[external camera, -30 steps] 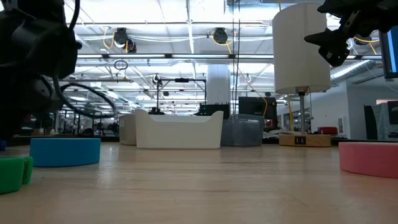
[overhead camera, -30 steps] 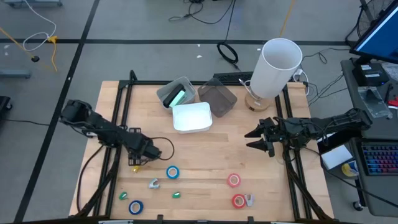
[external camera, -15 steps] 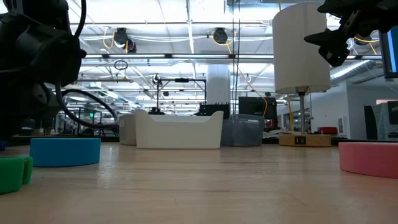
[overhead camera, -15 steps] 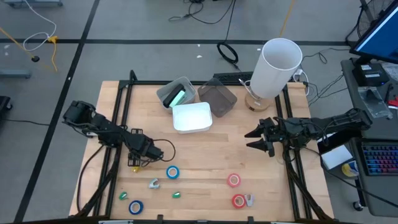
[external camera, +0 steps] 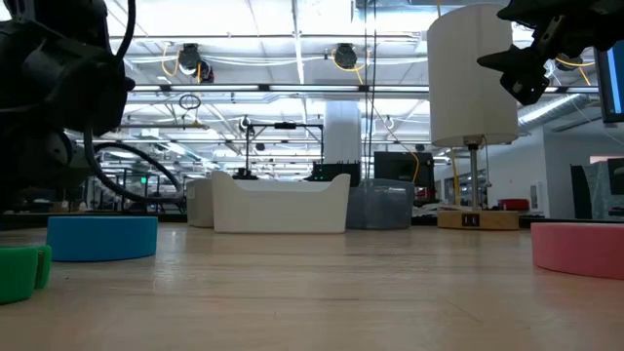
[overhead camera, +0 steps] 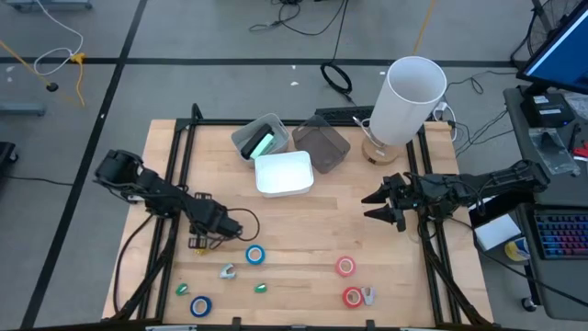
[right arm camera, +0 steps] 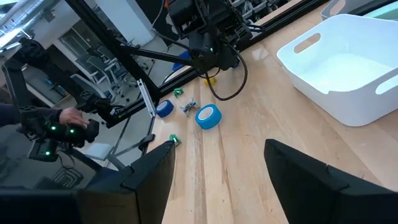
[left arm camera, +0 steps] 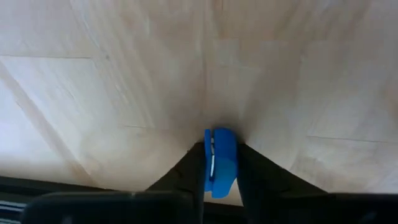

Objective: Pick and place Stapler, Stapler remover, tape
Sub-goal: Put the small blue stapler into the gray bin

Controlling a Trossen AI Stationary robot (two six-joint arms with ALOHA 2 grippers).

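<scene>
Wooden table (overhead camera: 312, 230) under the overhead camera, and the action was all on the left side. The left gripper (overhead camera: 204, 237) was down low at the board, just beside a small yellow piece (overhead camera: 197, 245). From its own wrist camera the fingers (left arm camera: 249, 174) were pinched in on a small blue piece (left arm camera: 220, 163), clamped from both sides right at the wood. Whether that was the same item as the yellow one could not be told.

Tape was waiting nearby: one blue tape roll (overhead camera: 254, 255) lay just past the left gripper, a second blue roll (overhead camera: 199, 305) sat near the front edge, and two red rolls (overhead camera: 345, 267) (overhead camera: 352, 296) lay well apart from them toward the right front. All four lay flat on the board.

Over on the right, the right gripper (overhead camera: 378, 206) hung above the table with its fingers spread wide and nothing in them. Behind, a white tray (overhead camera: 283, 173) sat mid-table, with a tall white cylinder (overhead camera: 411, 97) at the back right.
</scene>
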